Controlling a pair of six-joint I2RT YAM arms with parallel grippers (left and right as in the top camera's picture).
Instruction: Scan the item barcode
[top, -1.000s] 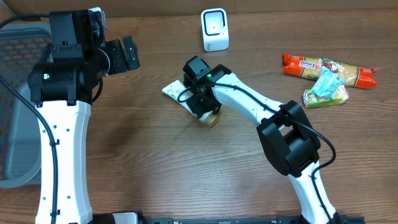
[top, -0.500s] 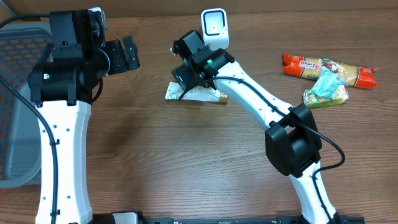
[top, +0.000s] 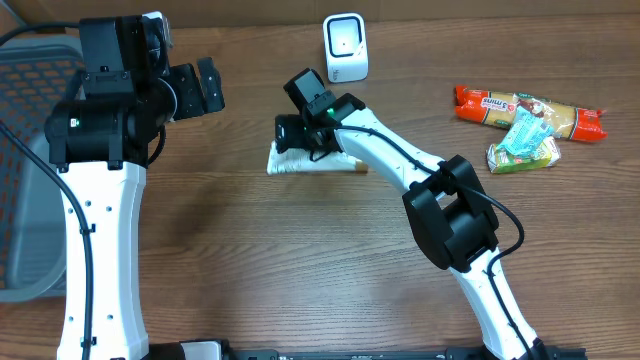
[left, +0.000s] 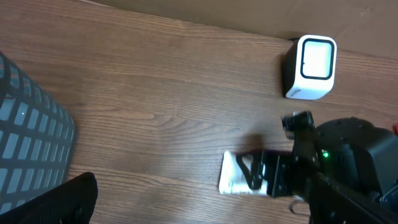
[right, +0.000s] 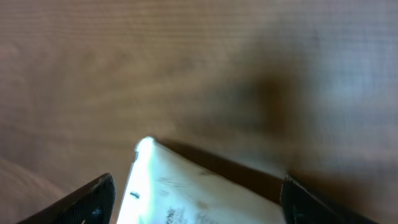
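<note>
The white packet (top: 297, 164) is seen lying flat on the wooden table (top: 250, 260), on the robot's side of the white scanner (top: 345, 47) and apart from it, with the right gripper (top: 293, 133) poised over its far edge. Its jaws are spread wide to either side of the packet (the wrist view is blurred, yet a gap is made out beside one finger), so nothing is clamped. The left gripper (top: 200, 88) is held aloft near the basket (top: 30, 120), its jaws fully parted and empty, well apart from the packet.
</note>
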